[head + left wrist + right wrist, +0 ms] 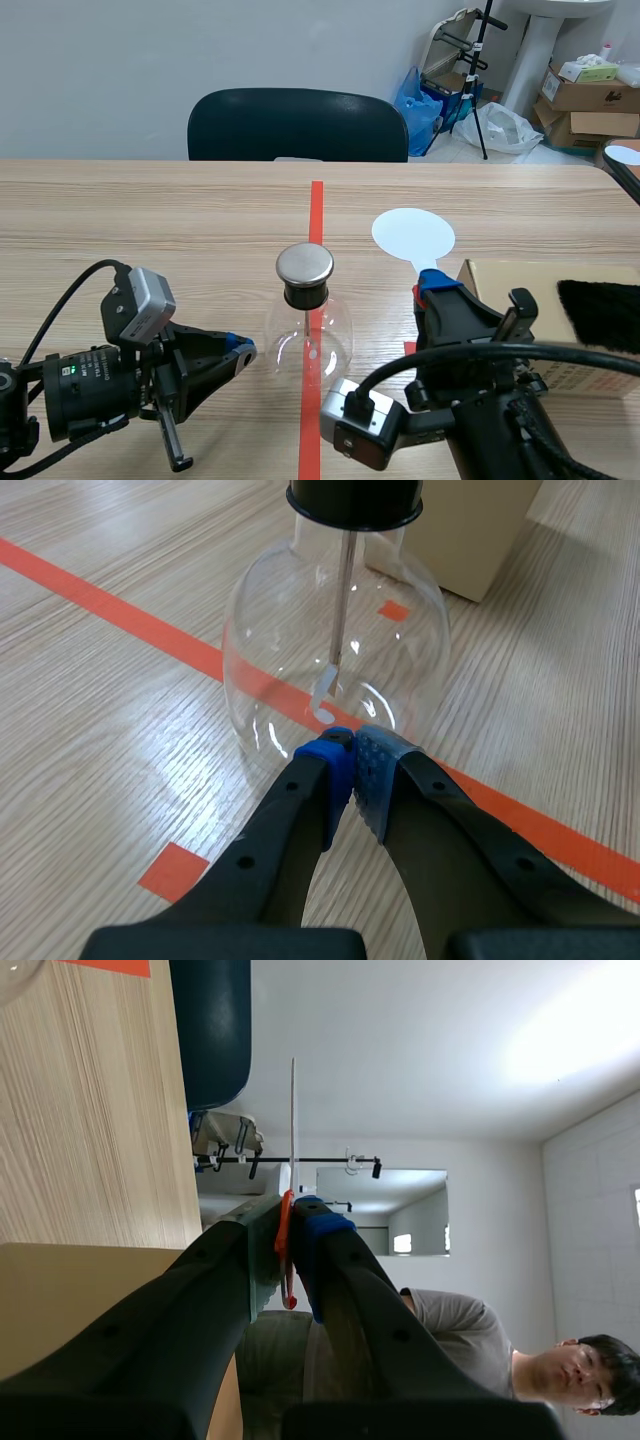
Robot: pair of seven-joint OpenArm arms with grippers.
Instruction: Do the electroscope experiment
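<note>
Worktop [150, 220]: box [495, 272] at near right corner, fuzzy pad [600, 312] on top. Flask [310, 335] mid-worktop toward near edge, within both arms' reach. Right jaws clamp disc [412, 235] raised, presumably for charging. Left jaws closed, empty, at flask's base.

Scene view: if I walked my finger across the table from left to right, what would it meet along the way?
Left gripper → glass flask → white paddle → cardboard box.
</note>
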